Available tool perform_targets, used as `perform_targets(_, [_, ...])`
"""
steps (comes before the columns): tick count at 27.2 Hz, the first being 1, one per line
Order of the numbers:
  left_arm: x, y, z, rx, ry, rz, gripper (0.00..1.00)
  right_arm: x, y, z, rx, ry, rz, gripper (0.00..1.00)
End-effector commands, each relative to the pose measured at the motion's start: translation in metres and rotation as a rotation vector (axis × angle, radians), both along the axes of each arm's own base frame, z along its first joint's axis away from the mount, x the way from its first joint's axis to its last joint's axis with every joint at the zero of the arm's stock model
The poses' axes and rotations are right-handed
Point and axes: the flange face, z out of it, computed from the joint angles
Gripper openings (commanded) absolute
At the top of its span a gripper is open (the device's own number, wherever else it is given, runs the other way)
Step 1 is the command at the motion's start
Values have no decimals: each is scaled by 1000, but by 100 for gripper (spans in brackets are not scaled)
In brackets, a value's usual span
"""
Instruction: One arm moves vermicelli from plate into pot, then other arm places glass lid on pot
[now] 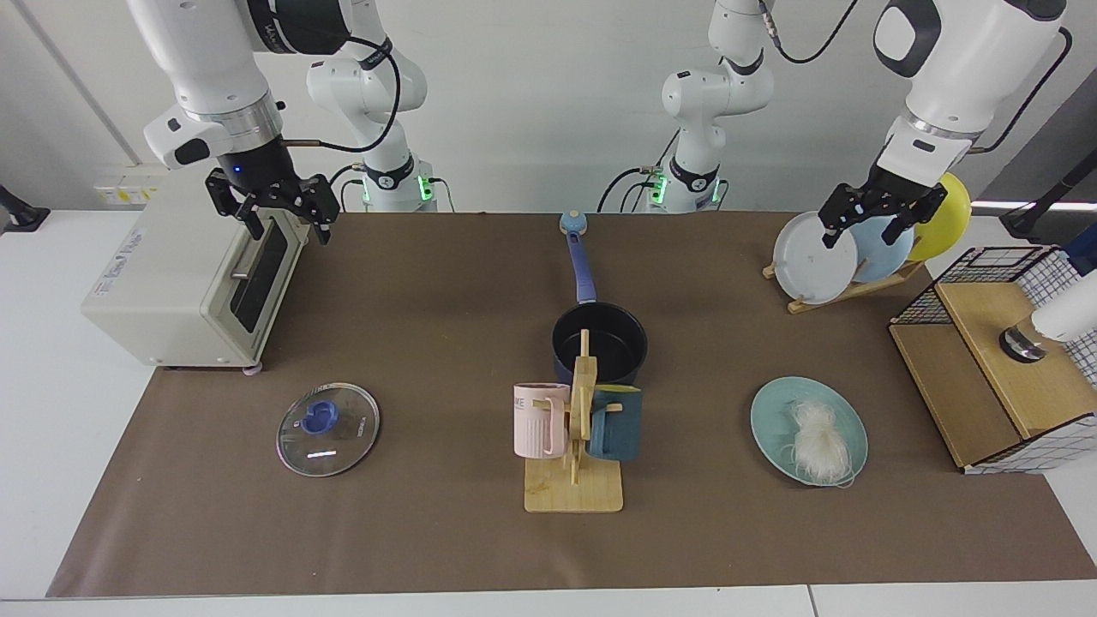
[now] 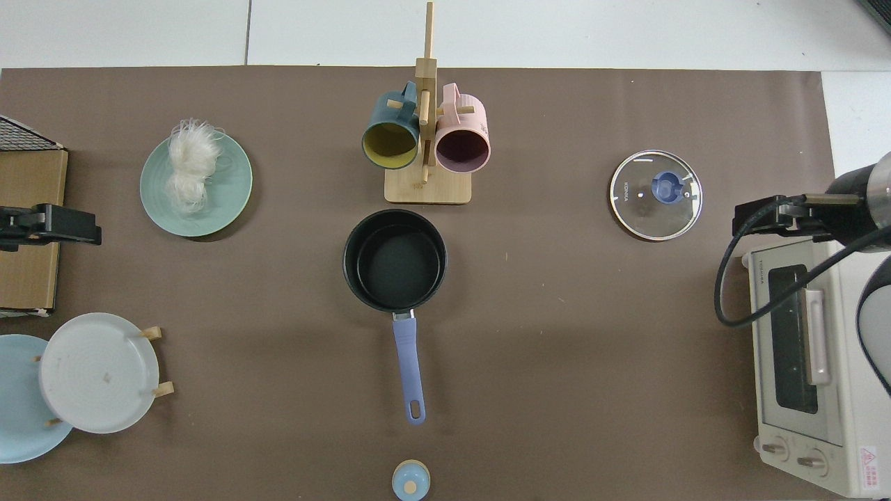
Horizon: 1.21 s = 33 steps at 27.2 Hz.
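The vermicelli (image 1: pixel 818 441) (image 2: pixel 188 170) lies as a white wispy bundle on the teal plate (image 1: pixel 771 420) (image 2: pixel 230 198). At mid-table stands the dark-blue pot (image 1: pixel 600 343) (image 2: pixel 395 261), its inside bare and its handle pointing toward the arm bases. The glass lid (image 1: pixel 343 437) (image 2: pixel 656 209) rests flat on the mat, blue knob up. My left gripper (image 1: pixel 864 233) (image 2: pixel 49 226) hovers open high over the plate rack, well behind the teal plate. My right gripper (image 1: pixel 290 230) (image 2: pixel 755 217) hangs open above the toaster oven's front corner, behind the lid.
A wooden mug tree (image 1: pixel 572 480) with a pink and a dark teal mug stands just in front of the pot. A toaster oven (image 1: pixel 171 283), a rack of white, pale-blue and yellow plates (image 1: pixel 810 257), a wire basket with a wooden box (image 1: pixel 986 368), and a small blue knobbed object (image 1: pixel 572 223) ring the mat.
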Motion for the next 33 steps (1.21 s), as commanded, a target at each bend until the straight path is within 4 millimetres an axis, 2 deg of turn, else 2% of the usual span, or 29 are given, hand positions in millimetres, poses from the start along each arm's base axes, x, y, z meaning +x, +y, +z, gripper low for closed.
perform_targets(1, [-5, -1, 3, -14, -22, -5, 100, -2, -3, 4, 22, -10, 23, 100])
perform_targets(8, [11, 2, 7, -4, -120, -2, 100, -2, -3, 3, 23, -8, 23, 100])
perform_targets(13, [46, 16, 1, -2, -180, 14, 100, -2, -3, 4, 22, -10, 23, 100])
perform_targets(15, [66, 22, -5, -3, -202, 19, 100, -2, -3, 3, 23, -10, 23, 100])
perform_targets(18, [93, 28, -27, 8, -197, 21, 100, -2, -3, 3, 23, -8, 23, 100])
perform_targets(21, [112, 28, -58, 32, -184, 10, 100, -2, -3, 3, 23, -8, 23, 100])
perform_targets(26, [124, 34, -78, 22, -238, 24, 100, -2, -3, 3, 23, -8, 23, 100])
perform_targets(30, [142, 29, -136, 11, -196, 46, 100, -2, -3, 4, 22, -10, 23, 100])
perform_targets(33, [151, 29, -153, 2, -227, 64, 100, -2, -3, 3, 23, -8, 23, 100])
